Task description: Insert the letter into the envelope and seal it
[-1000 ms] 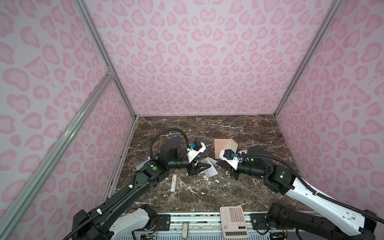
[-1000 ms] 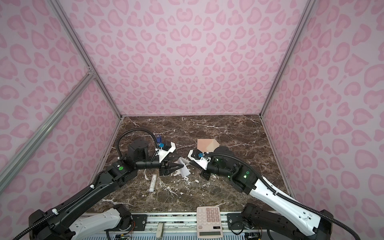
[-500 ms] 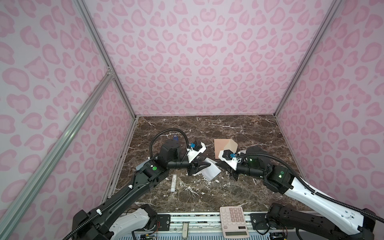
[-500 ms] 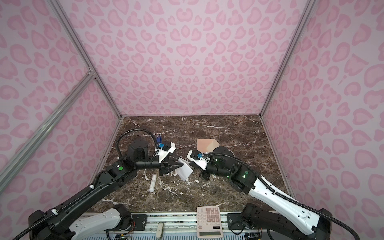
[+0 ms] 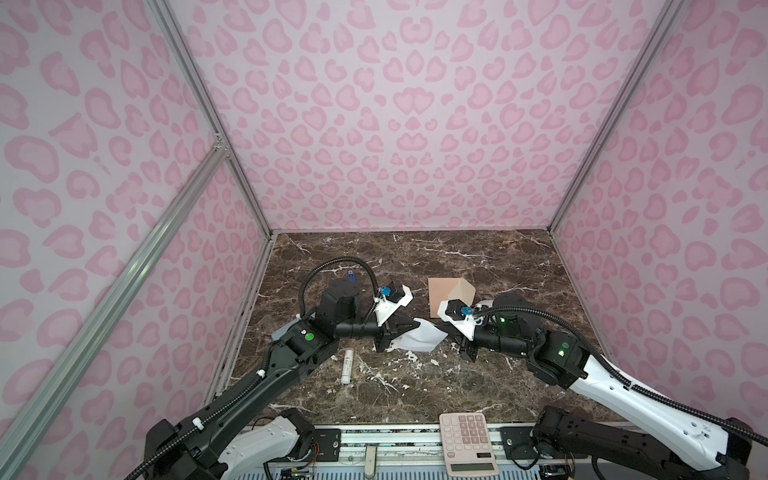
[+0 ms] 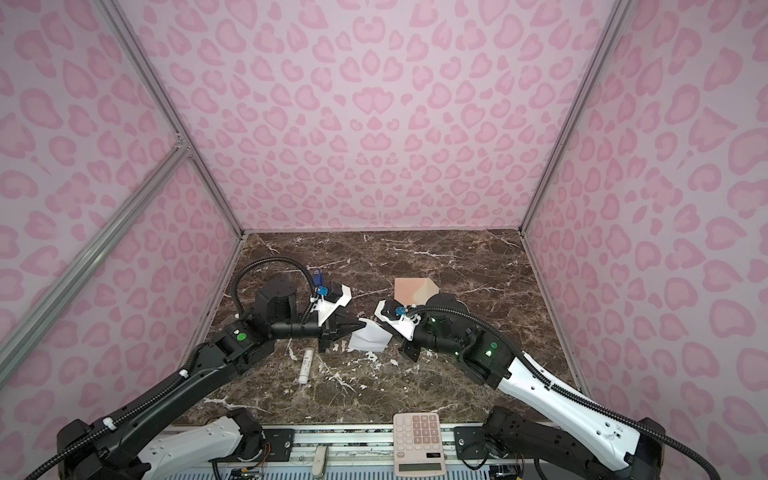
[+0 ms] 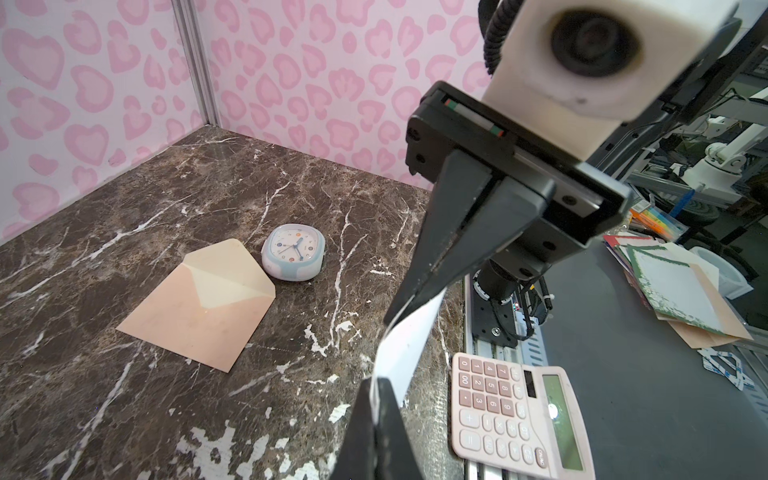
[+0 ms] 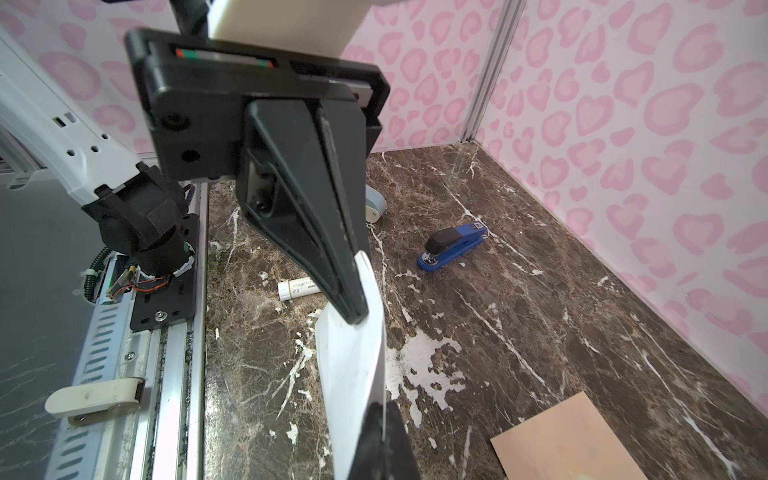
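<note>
Pink heart-print walls [image 5: 395, 124] close in three sides, with the dark, white-veined marble table [image 5: 415, 257] below. Now the envelope [image 5: 441, 291]: peach, flat on the table, right of centre toward the back. Its flap is wide open with the cream lining up, clear in the left wrist view [image 7: 195, 307]. In both top views the right arm [image 5: 602, 374] covers its front corner. The letter [image 5: 419, 337] is outside it, held off the marble just in front and to the left, near but not touching. And both arms have it! The left gripper [image 8: 356, 315] is pinched tight on one edge and the right gripper [image 7: 405, 307] on the opposite edge, with the white sheet spanning between the tips. The calculator [image 5: 469, 449] sits on the front rail, well apart. A little round-cornered clock [image 7: 294, 257] lies just beside the flap's point. A blue stapler [image 5: 352, 275] is at the back, behind the left arm [image 5: 270, 374]. A white tube [image 5: 347, 365] lies in front of that arm.
</note>
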Controlling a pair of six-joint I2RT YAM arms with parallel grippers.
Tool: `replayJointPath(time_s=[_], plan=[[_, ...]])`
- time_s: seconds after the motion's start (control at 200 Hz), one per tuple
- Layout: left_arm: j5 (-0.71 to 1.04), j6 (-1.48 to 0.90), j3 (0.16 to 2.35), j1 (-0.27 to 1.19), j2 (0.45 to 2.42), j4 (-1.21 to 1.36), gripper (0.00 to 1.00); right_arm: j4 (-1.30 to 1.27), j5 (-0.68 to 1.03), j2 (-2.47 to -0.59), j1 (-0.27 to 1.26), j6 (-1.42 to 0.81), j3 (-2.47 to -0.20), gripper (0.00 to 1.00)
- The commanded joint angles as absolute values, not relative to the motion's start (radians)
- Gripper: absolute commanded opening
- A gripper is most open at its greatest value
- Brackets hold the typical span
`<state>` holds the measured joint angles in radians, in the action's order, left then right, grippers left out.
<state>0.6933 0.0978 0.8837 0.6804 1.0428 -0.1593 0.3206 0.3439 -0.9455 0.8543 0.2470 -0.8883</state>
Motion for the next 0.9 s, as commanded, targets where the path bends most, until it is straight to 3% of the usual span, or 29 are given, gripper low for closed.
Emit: replayJointPath(time_s=[0.0, 0.115, 0.23, 0.56, 0.895], plan=[[0.682, 0.116, 0.899, 0.680, 1.039, -0.137, 0.04, 0.327, 0.315, -0.938, 0.853, 0.262, -0.893, 0.11], [0.609, 0.149, 0.901, 0.683, 1.017, -0.174, 0.04, 0.377, 0.253, -0.913, 0.837, 0.301, -0.902, 0.39], [0.496, 0.206, 0.908, 0.684, 0.994, -0.245, 0.04, 0.431, 0.226, -0.874, 0.797, 0.337, -0.914, 0.50], [0.385, 0.311, 0.959, 0.723, 1.046, -0.367, 0.04, 0.459, 0.341, -0.909, 0.802, 0.336, -0.960, 0.55], [0.367, 0.316, 0.996, 0.814, 1.090, -0.370, 0.04, 0.353, 0.330, -1.003, 0.873, 0.340, -0.944, 0.55]])
